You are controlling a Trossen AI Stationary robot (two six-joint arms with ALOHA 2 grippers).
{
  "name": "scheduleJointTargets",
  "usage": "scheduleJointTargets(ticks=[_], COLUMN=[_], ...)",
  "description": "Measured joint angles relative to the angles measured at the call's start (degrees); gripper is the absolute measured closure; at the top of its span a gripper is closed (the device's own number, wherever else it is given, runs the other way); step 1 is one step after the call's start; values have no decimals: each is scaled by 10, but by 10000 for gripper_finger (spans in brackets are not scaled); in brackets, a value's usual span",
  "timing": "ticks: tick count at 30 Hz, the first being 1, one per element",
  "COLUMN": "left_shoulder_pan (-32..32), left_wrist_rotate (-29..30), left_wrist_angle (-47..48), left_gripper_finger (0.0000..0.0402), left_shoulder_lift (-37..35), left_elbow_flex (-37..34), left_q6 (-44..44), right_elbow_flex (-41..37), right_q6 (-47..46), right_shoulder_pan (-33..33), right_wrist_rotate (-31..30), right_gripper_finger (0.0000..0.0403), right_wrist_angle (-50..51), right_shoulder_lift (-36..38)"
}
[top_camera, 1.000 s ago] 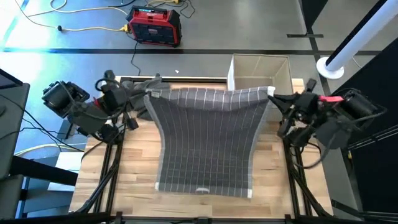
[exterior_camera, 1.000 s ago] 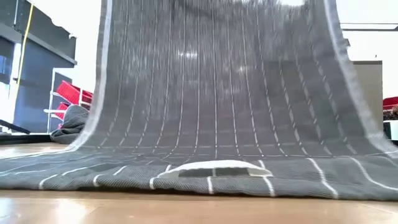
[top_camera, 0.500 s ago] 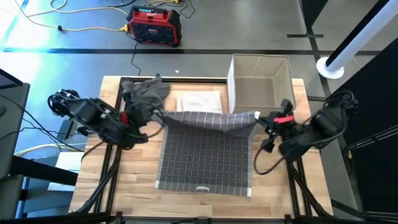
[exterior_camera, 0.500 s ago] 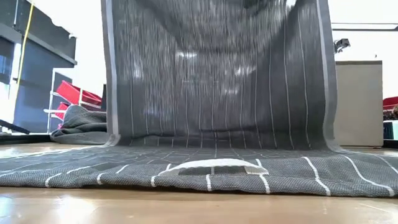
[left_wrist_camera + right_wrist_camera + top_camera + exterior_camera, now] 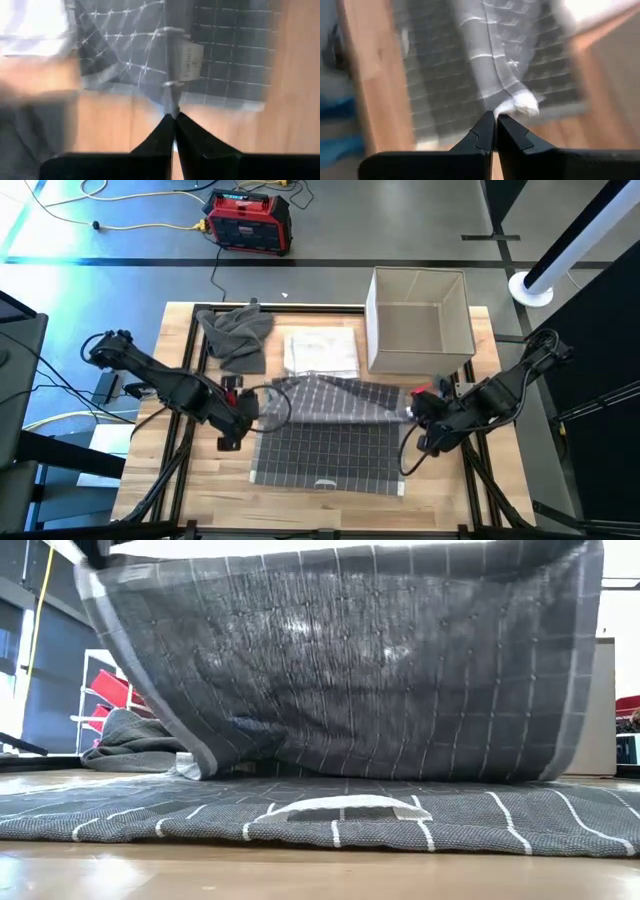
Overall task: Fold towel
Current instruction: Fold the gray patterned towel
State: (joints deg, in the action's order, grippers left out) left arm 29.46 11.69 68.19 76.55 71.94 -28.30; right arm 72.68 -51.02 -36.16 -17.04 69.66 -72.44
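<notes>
the left gripper (image 5: 243, 406) and the right gripper (image 5: 413, 406), each with its jaws clamped on a corner of the grey striped towel (image 5: 330, 442), hold its far edge raised above the half that lies flat on the wooden table (image 5: 440, 480). behind the towel sit a crumpled grey cloth (image 5: 236, 335), a folded white towel (image 5: 322, 350) and an open beige box (image 5: 420, 320).
</notes>
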Motion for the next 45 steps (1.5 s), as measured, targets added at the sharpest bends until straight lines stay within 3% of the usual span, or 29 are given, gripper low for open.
scheduleJointTargets(ticks=[12,23,28,32,37,41,45], left_shoulder_pan=[34,70,85,93,99,96,83], left_wrist_rotate=[-107,-181,-167,-167,-231,-298,-333], left_wrist_angle=[-249,-410,-443,-450,-496,-513,-449], left_gripper_finger=[402,402,396,371,309,257,232], left_shoulder_lift=[2,12,26,49,74,69,44], left_elbow_flex=[-168,-243,-268,-276,-275,-273,-267], left_q6=[-51,-101,-120,-141,-157,-183,-197], right_elbow_flex=[-196,-221,-222,-223,-223,-221,-222], right_q6=[-17,-11,-10,-14,-26,-40,-63], right_shoulder_pan=[-9,-20,-26,-35,-47,-47,-27], right_wrist_rotate=[152,269,277,305,376,399,396], right_gripper_finger=[403,403,401,381,315,272,262], right_wrist_angle=[-344,-399,-402,-408,-412,-404,-378], right_shoulder_lift=[-20,-61,-83,-110,-147,-145,-105])
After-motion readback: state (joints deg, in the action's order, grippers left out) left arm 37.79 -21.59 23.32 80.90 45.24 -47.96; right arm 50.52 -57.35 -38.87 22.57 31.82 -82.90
